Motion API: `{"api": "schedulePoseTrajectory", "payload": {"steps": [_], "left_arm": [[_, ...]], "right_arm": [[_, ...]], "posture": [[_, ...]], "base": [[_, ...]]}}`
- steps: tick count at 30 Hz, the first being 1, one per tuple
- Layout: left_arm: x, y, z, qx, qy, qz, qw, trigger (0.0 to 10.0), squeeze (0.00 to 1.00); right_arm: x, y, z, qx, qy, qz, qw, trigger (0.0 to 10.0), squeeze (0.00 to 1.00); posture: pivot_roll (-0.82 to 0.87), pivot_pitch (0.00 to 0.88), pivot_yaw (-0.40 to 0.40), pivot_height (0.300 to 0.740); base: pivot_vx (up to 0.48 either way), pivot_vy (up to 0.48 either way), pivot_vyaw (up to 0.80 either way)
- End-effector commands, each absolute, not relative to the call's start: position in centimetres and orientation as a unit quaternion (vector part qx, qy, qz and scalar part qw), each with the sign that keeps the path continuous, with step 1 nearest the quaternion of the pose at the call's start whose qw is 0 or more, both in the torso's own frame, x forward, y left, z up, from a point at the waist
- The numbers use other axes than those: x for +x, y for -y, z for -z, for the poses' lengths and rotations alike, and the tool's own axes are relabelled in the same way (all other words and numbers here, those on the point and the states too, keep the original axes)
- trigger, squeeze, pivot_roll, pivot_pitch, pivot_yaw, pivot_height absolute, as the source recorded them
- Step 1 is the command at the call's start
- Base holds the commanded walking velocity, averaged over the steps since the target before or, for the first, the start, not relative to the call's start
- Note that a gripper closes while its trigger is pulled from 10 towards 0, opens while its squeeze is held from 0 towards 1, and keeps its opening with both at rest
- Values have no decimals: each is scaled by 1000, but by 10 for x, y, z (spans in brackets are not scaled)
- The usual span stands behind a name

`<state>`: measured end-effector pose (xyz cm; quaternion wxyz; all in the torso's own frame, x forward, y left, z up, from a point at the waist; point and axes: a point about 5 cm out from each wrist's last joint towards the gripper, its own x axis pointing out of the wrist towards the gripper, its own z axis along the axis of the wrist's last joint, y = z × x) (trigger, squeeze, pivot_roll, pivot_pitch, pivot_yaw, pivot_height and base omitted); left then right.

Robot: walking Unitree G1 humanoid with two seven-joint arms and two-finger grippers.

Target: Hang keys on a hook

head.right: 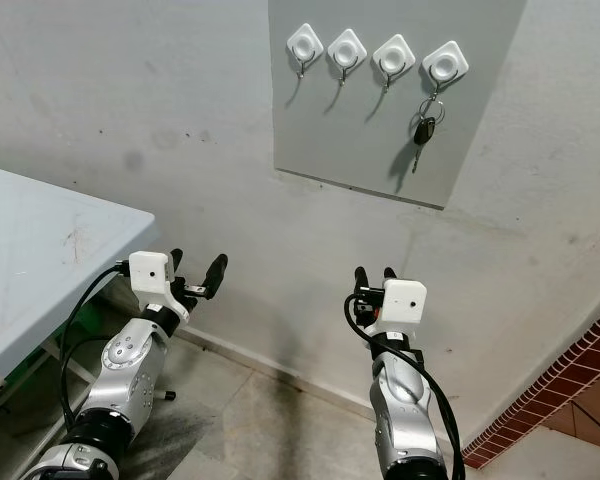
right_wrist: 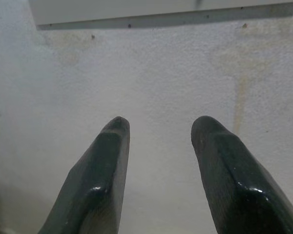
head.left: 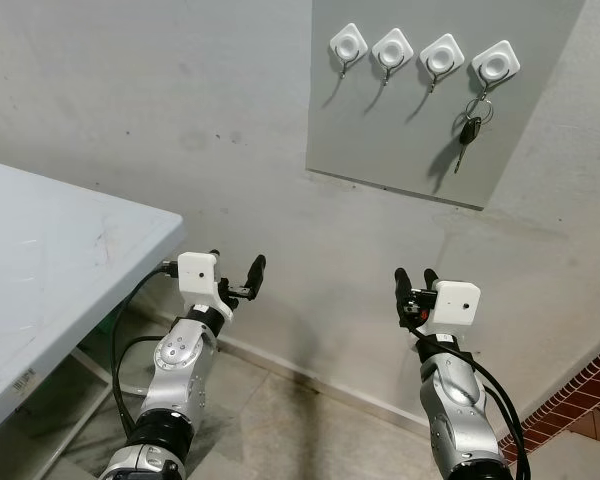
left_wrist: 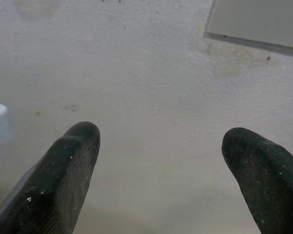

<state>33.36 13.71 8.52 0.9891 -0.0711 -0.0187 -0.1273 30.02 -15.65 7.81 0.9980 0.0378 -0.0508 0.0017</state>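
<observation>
a white table [head.left: 40, 250] sits at far left. the left gripper [head.left: 235, 268] is raised toward the bare wall, fingers wide apart and empty. the right gripper [head.left: 415, 282] is also raised, fingers somewhat apart and empty. above, on a grey board [head.left: 400, 150], the keys [head.left: 471, 128] hang from the rightmost hook [head.left: 495, 66].

Two black fingers [right_wrist: 102, 170] spread apart, pale wall [right_wrist: 161, 83], grey board edge [right_wrist: 136, 9]
</observation>
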Motion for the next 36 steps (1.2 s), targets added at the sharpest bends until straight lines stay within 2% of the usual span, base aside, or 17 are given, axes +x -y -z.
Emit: {"api": "schedulePoseTrajectory", "payload": {"steps": [1,12,19,36], "left_arm": [[337,-136,-89,-66,22,131,989,10000,0],[347,-114,-96,-69,16,174,982,10000,0],[350,-108,-98,-70,17,184,980,10000,0],[348,-129,-98,-68,35,140,987,10000,0]], "right_arm": [[300,160,-82,37,57,6,998,10000,0],[287,176,-80,33,65,50,996,10000,0],[283,178,-80,33,64,56,996,10000,0],[297,163,-82,36,52,13,998,10000,0]], "posture": [[-55,0,33,740],[-156,0,97,740],[-166,0,98,740],[-57,0,22,740]], "base": [[0,0,0],[0,0,0],[0,0,0],[0,0,0]]}}
